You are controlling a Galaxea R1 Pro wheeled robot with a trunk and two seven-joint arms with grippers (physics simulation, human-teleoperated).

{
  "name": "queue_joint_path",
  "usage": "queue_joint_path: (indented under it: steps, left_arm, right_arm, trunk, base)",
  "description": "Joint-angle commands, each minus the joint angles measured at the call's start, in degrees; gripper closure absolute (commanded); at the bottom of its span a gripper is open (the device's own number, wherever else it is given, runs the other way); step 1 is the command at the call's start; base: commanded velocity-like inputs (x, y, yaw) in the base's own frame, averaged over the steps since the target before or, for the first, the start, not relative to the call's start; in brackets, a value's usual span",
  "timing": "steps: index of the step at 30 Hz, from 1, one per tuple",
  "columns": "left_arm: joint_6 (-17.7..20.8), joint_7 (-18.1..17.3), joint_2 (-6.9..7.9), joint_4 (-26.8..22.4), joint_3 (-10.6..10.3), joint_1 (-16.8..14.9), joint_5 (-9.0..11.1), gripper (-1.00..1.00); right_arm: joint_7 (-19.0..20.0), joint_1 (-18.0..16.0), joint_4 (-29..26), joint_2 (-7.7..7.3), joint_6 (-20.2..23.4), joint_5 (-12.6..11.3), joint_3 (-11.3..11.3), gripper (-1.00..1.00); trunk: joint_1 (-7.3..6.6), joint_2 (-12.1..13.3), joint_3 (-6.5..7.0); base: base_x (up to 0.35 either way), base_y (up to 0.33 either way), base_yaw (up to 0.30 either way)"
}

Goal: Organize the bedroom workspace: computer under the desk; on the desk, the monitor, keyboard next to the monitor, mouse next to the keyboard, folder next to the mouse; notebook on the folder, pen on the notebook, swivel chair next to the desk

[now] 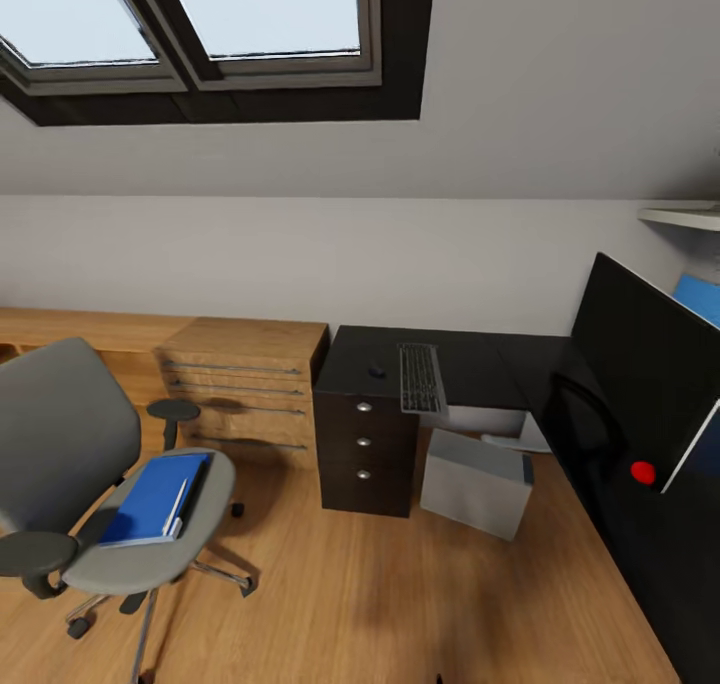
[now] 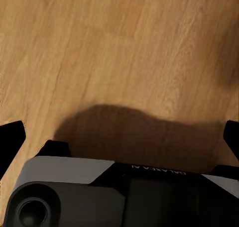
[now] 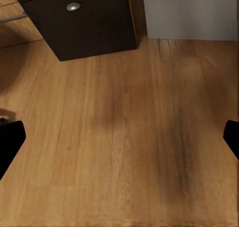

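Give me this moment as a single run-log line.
blue folder on grey swivel chair | slim keyboard, black mouse on black desk | grey computer tower under desk | both grippers open, empty

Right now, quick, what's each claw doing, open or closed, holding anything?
Left claw: open, fingertips wide apart, nothing between them, above the wooden floor.
Right claw: open, empty, above the floor near the desk drawer unit.

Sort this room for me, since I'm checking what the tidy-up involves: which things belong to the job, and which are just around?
Job: swivel chair, folder, pen, desk, keyboard, mouse, monitor, computer.

Just around: wooden dresser, skylight, wall shelf.
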Motion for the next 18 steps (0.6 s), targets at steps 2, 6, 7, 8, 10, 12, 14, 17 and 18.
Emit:
queue_joint_path:
  steps: [2,6,7,8,10,12,14,17,18]
  left_arm:
    - [0.2,0.5,0.06,-0.1,-0.3,0.0,0.4,-1.0]
    - [0.2,0.5,0.09,-0.1,-0.3,0.0,0.4,-1.0]
    - [0.2,0.5,0.07,-0.1,-0.3,0.0,0.4,-1.0]
    - [0.2,0.5,0.07,-0.1,-0.3,0.0,0.4,-1.0]
    - [0.2,0.5,0.05,-0.1,-0.3,0.0,0.4,-1.0]
    - [0.2,0.5,0.04,-0.1,-0.3,0.0,0.4,-1.0]
    - [0.2,0.5,0.04,-0.1,-0.3,0.0,0.4,-1.0]
    - [0.2,0.5,0.03,-0.1,-0.3,0.0,0.4,-1.0]
    - [0.2,0.5,0.03,-0.1,-0.3,0.0,0.4,-1.0]
  right_arm:
    - [0.4,0.0,0.1,0.0,-0.2,-0.6,0.2,-1.0]
    - [0.4,0.0,0.1,-0.01,-0.2,-0.6,0.2,-1.0]
    - [0.4,0.0,0.1,-0.01,-0.2,-0.6,0.2,-1.0]
    - [0.5,0.0,0.1,0.0,-0.2,-0.5,0.2,-1.0]
    - [0.5,0.0,0.1,-0.02,-0.2,-0.4,0.2,-1.0]
    - [0.5,0.0,0.1,-0.03,-0.2,-0.4,0.2,-1.0]
    - [0.5,0.0,0.1,-0.06,-0.2,-0.3,0.3,-1.0]
    - [0.5,0.0,0.1,-0.07,-0.2,-0.3,0.3,-1.0]
    - [0.5,0.0,0.1,-0.06,-0.2,-0.3,0.4,-1.0]
  trunk:
    - [-0.04,0.0,-0.06]
    - [-0.04,0.0,-0.06]
    - [-0.04,0.0,-0.06]
    - [-0.04,0.0,-0.06]
    - [-0.04,0.0,-0.06]
    - [-0.04,0.0,-0.06]
    - [-0.04,0.0,-0.06]
    - [-0.04,0.0,-0.06]
    - [-0.04,0.0,-0.06]
  base:
    - [-0.338,0.0,0.0]
    - [-0.338,0.0,0.0]
    - [-0.338,-0.007,0.0]
    - [-0.335,-0.049,0.0]
    - [-0.326,-0.096,0.0]
    - [-0.315,-0.139,0.0]
    - [-0.309,-0.161,0.0]
    - [-0.305,-0.172,0.0]
    - [-0.303,-0.174,0.0]
